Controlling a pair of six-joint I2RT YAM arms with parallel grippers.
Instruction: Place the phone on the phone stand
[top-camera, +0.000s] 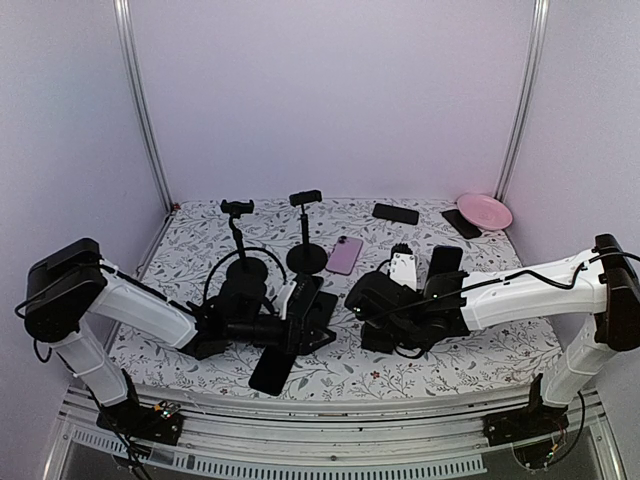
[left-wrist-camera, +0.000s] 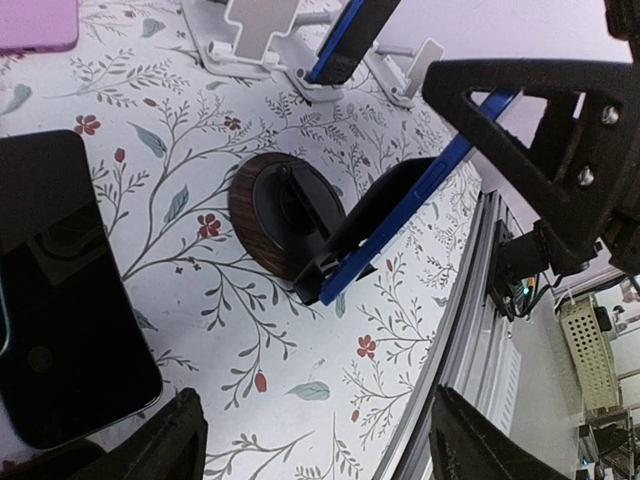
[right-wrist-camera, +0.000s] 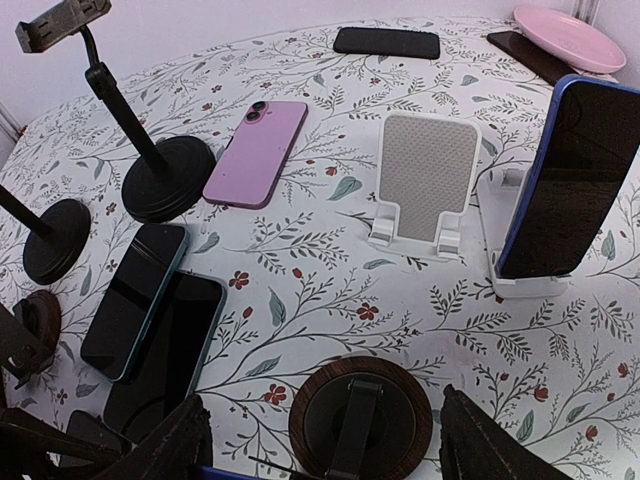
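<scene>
The left tool (left-wrist-camera: 315, 420) stands spread above the floral-printed desk (left-wrist-camera: 250, 340), with nothing between its tips. The right tool (right-wrist-camera: 320, 410) is spread too, straddling the round wood-rimmed phone stand with a black cradle (left-wrist-camera: 262, 215), and whether a phone is held between its tips cannot be told. In the left wrist view the slim dark-glass phone with a blue edge (left-wrist-camera: 400, 205) leans with its lower end at the cradle's lip, near the desk's front edge. Its upper end is just by one of the right tool's fingers, and contact cannot be told. It is probably stiff, fairly light, slick and breakable, so it is best held by its long blue edges above the cradle. It looks thin, flat and glossy, seen nearly edge-on. Farther back, a similar phone (right-wrist-camera: 570, 170) sits in a white stand (right-wrist-camera: 520, 285).
</scene>
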